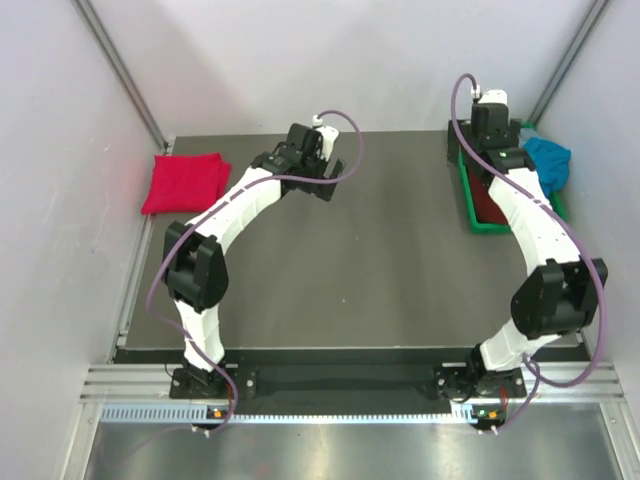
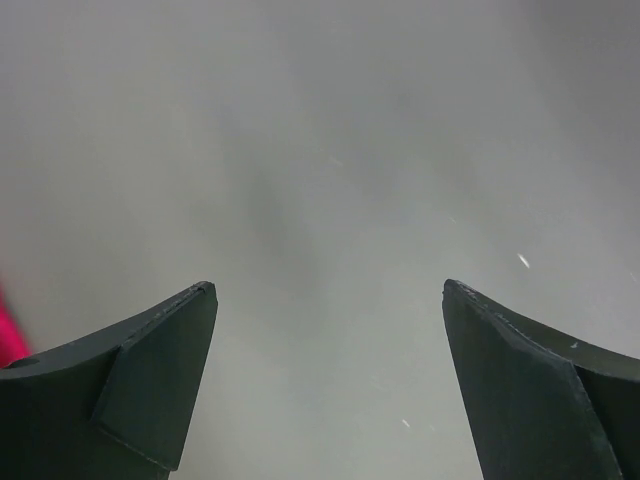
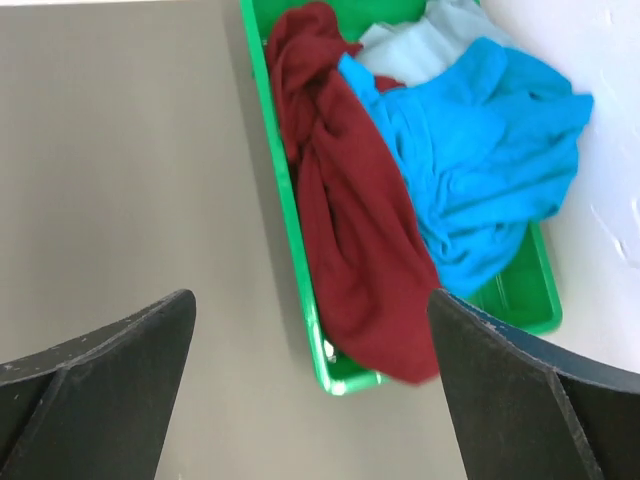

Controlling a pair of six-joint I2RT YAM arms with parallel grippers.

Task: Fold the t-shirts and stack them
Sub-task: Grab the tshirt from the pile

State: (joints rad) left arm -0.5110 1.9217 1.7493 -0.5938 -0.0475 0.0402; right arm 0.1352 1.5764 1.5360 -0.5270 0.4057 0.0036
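Observation:
A crimson red t-shirt (image 1: pixel 185 183) lies folded at the table's far left; a pink sliver of it (image 2: pixel 6 325) shows at the edge of the left wrist view. A dark maroon t-shirt (image 3: pixel 350 220) and a teal-blue t-shirt (image 3: pixel 480 170) lie crumpled in the green bin (image 3: pixel 300 260), with the teal one (image 1: pixel 548 160) spilling over the bin's right rim. My left gripper (image 2: pixel 330 290) hangs open over bare table near the back middle (image 1: pixel 330 180). My right gripper (image 3: pixel 311 293) is open and empty above the bin's near end (image 1: pixel 487 125), close to the maroon shirt.
The green bin (image 1: pixel 468 215) stands at the table's far right against the white wall. A pale cloth (image 3: pixel 420 35) lies at the bin's far end. White walls with metal rails close in the dark table (image 1: pixel 350 260) on both sides.

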